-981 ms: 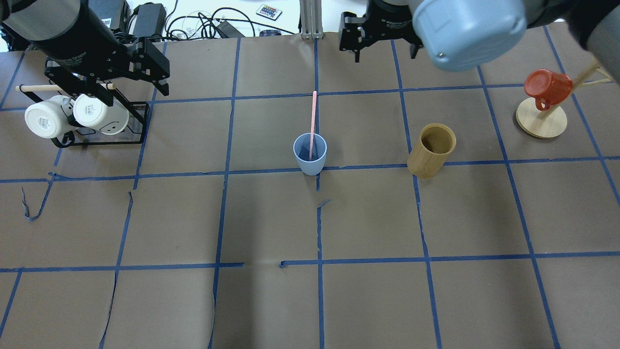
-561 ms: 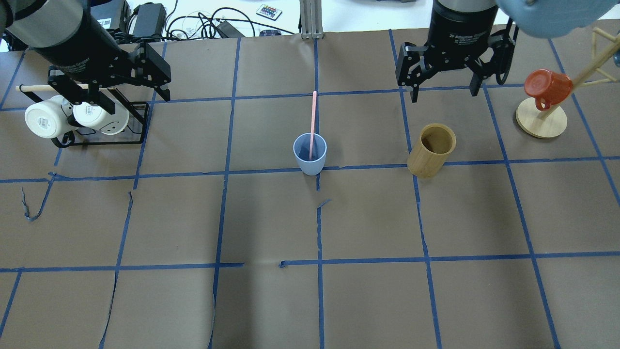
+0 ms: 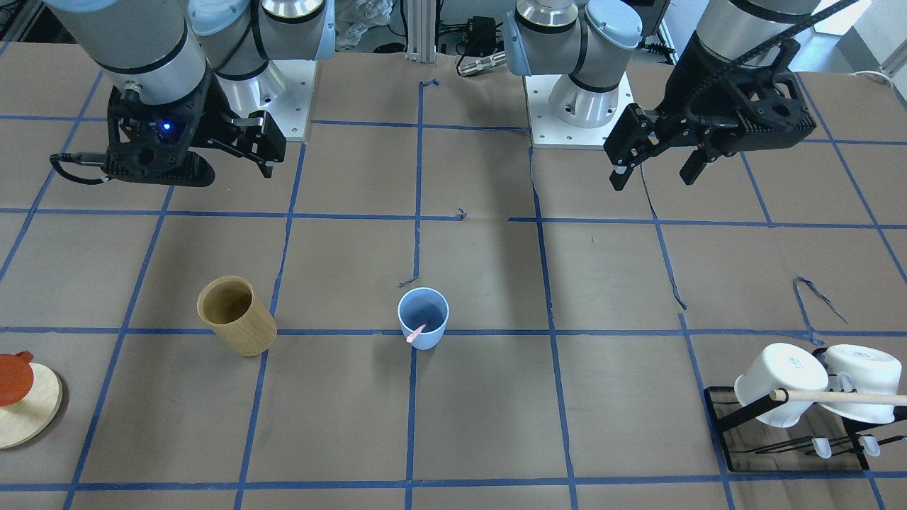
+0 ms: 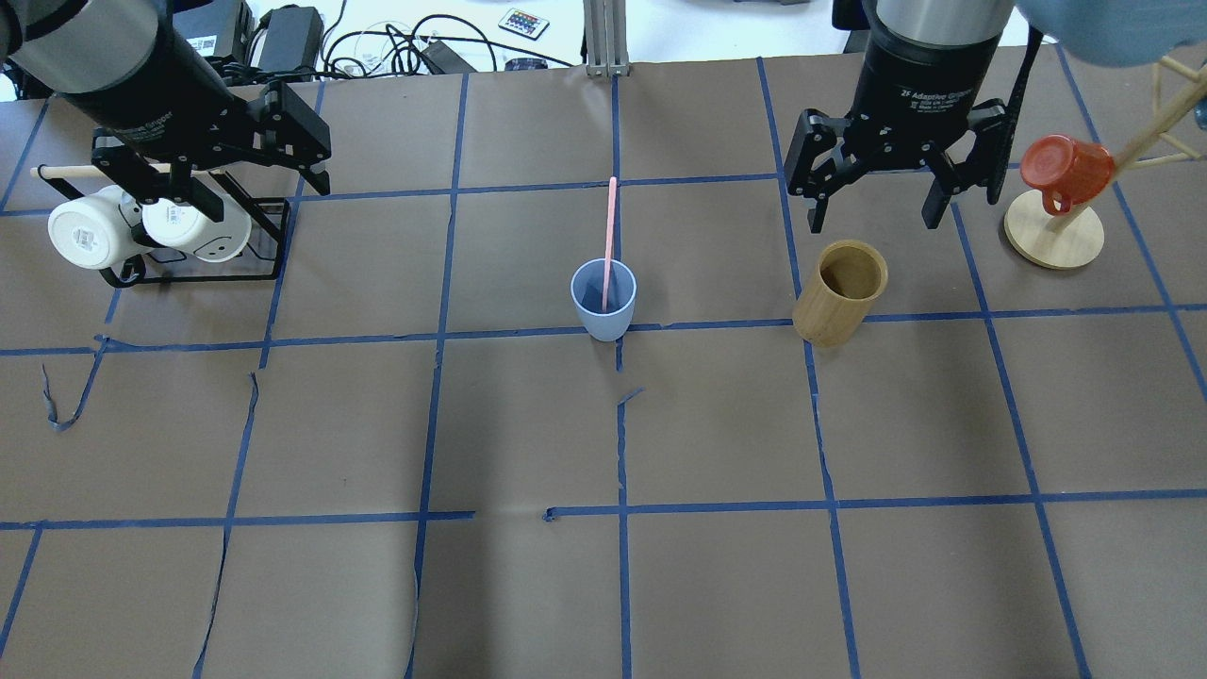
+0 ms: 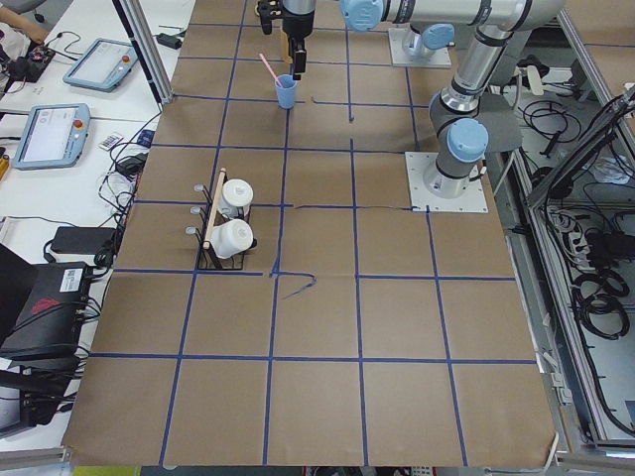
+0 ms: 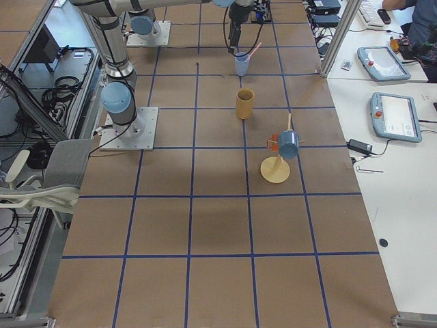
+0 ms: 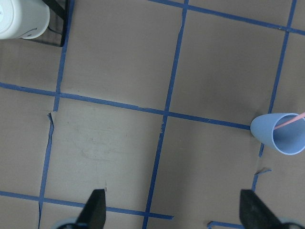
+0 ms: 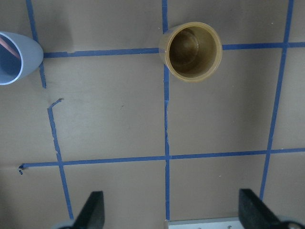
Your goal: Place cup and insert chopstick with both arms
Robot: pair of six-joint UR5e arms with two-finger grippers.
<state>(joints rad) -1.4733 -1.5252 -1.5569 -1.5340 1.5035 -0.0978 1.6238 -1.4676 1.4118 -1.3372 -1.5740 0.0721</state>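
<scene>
The light blue cup (image 4: 603, 300) stands upright at the table's middle, on a blue tape crossing. The pink chopstick (image 4: 610, 226) stands in it and leans toward the far side. The cup also shows in the front view (image 3: 423, 317), at the right edge of the left wrist view (image 7: 281, 133) and at the left edge of the right wrist view (image 8: 14, 57). My left gripper (image 4: 264, 193) is open and empty, raised at the far left next to the mug rack. My right gripper (image 4: 872, 224) is open and empty, raised just beyond the bamboo cup.
A tan bamboo cup (image 4: 839, 292) stands right of the blue cup. A black rack (image 4: 269, 273) with two white mugs (image 4: 90, 231) and a wooden dowel sits far left. A red mug (image 4: 1066, 174) hangs on a wooden mug tree (image 4: 1054, 236) far right.
My right arm has swung from the far middle to the right and come nearer, its open gripper now hanging over the far side of the bamboo cup. The left arm has barely moved.
</scene>
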